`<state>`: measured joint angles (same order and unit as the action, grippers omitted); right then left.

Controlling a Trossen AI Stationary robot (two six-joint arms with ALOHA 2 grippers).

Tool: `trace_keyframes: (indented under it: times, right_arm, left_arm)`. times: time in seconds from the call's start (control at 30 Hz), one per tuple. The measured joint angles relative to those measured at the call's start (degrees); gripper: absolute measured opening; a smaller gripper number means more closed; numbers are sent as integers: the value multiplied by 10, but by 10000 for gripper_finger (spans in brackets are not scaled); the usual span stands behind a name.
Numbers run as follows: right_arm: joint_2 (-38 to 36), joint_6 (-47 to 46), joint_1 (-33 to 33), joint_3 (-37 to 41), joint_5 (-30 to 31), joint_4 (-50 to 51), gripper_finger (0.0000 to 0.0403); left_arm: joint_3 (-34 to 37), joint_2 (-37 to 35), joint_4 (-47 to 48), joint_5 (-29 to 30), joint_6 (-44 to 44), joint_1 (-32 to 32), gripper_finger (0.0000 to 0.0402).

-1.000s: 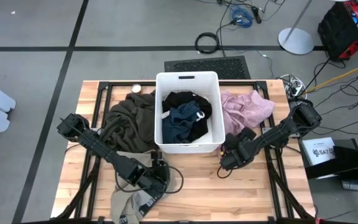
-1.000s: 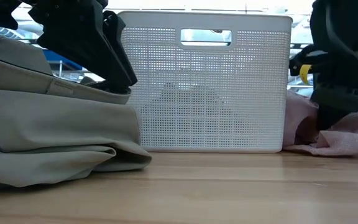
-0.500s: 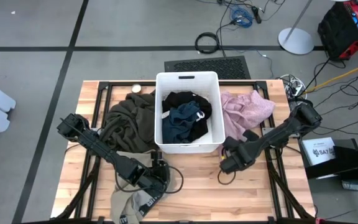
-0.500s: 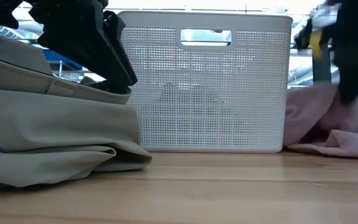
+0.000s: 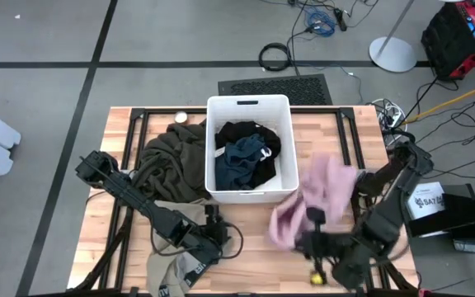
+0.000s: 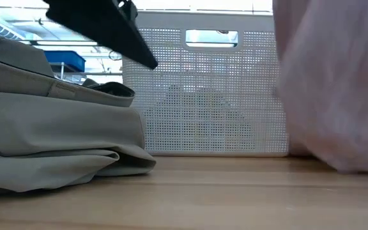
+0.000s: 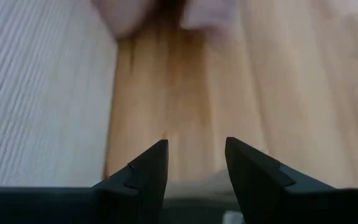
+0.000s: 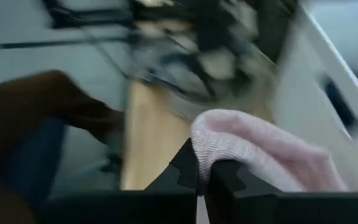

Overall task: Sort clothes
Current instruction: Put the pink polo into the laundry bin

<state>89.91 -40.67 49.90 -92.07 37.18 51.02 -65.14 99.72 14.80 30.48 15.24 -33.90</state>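
Pale pink garment (image 5: 313, 196) hangs clear of the white bin (image 5: 249, 195), pinched in the right gripper (image 8: 202, 176) for sorting, while the left gripper (image 7: 194, 163) waits near the table's front, fingers apart.

Robotics lab, wooden table (image 5: 254, 235) on black metal frame (image 5: 130, 124), taped grey floor (image 5: 39, 49), loose cables (image 5: 320, 18)
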Motion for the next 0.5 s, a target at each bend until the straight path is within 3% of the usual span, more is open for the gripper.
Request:
trace_keyframes:
  times: [0.1,0.3,0.4,0.5]
  right_arm:
    - [4,58,8,0,2,-53,0]
    - [22,71,-26,0,6,-48,0]
    - [33,70,-61,0,-4,-41,0]
    - [49,78,-92,0,-56,-41,0]
  left_arm:
    - [0,0,-49,-19,-23,0,170]
    - [0,0,-176,-47,-41,0,170]
    - [0,-1,-187,-51,-41,1,170]
    - [0,-2,-162,-48,-40,1,170]
